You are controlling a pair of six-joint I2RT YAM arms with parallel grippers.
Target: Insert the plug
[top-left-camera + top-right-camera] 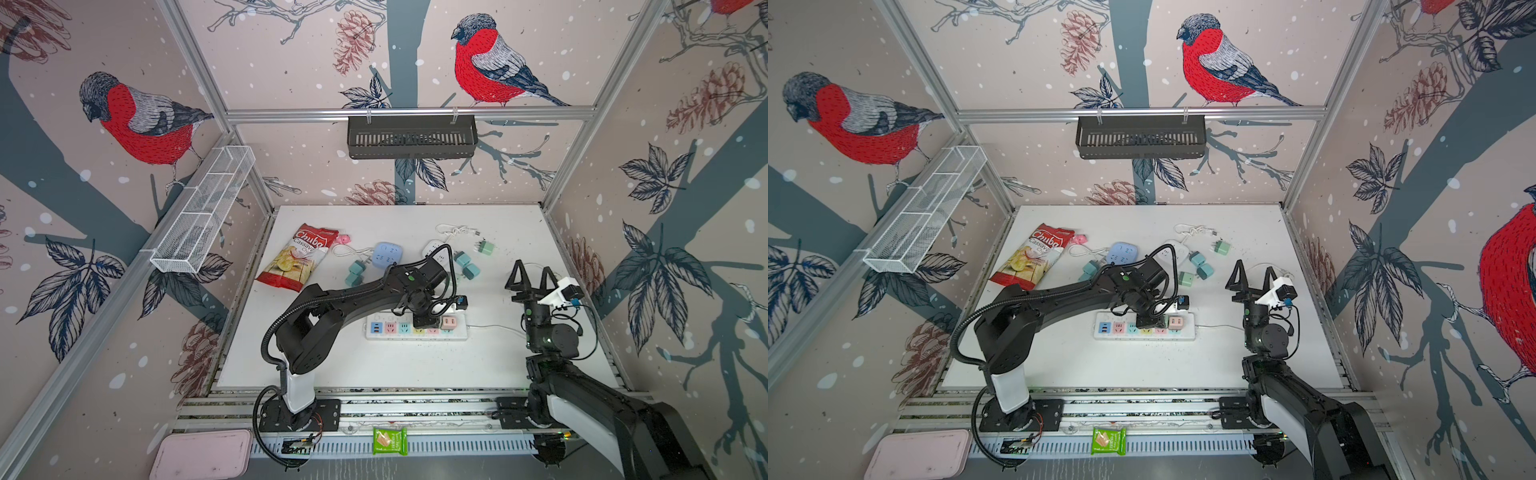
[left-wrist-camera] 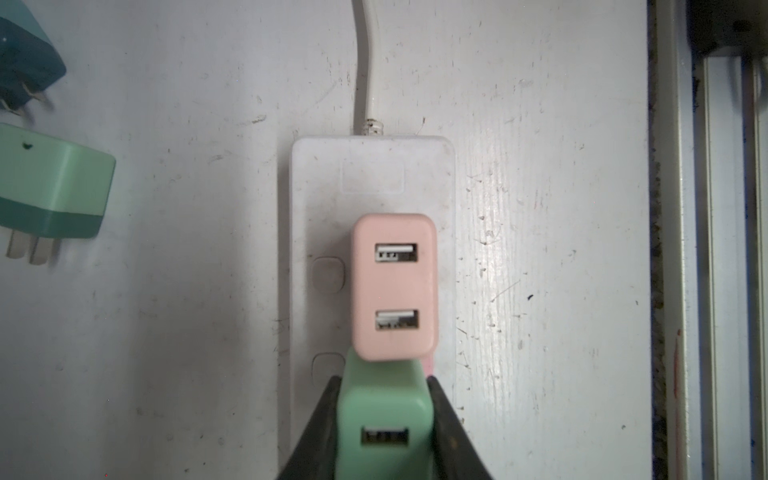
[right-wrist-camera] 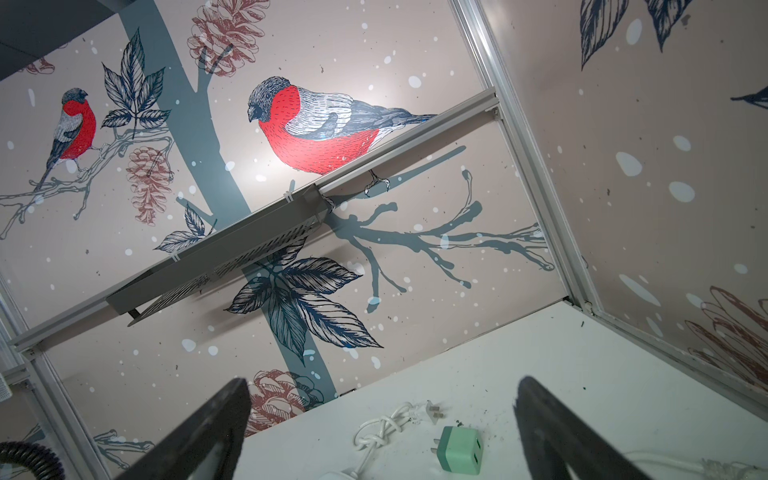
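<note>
My left gripper [image 2: 384, 399] is shut on a mint green plug [image 2: 384, 419], one black finger [image 2: 320, 424] on each side of it. The plug stands upright over the white power strip [image 2: 374, 178], close beside a pink plug [image 2: 394, 286] that sits in the strip. Its prongs are hidden. In both top views the left gripper [image 1: 424, 322] [image 1: 1149, 322] hangs over the strip [image 1: 415, 337] [image 1: 1144, 337] next to the pink plug [image 1: 447, 322] [image 1: 1174, 322] and covers the green plug. My right gripper [image 1: 533, 272] [image 1: 1253, 272] [image 3: 382, 386] is raised at the right, open and empty.
Loose plugs lie at the back: a green one [image 1: 485, 248] [image 3: 459, 455], teal ones [image 1: 467, 266] [image 1: 355, 272], and another green one [image 2: 54, 191]. A blue socket cube [image 1: 387, 255], a white one [image 1: 434, 251], a knotted white cable [image 1: 455, 230] and a chips bag [image 1: 297, 259] lie there too.
</note>
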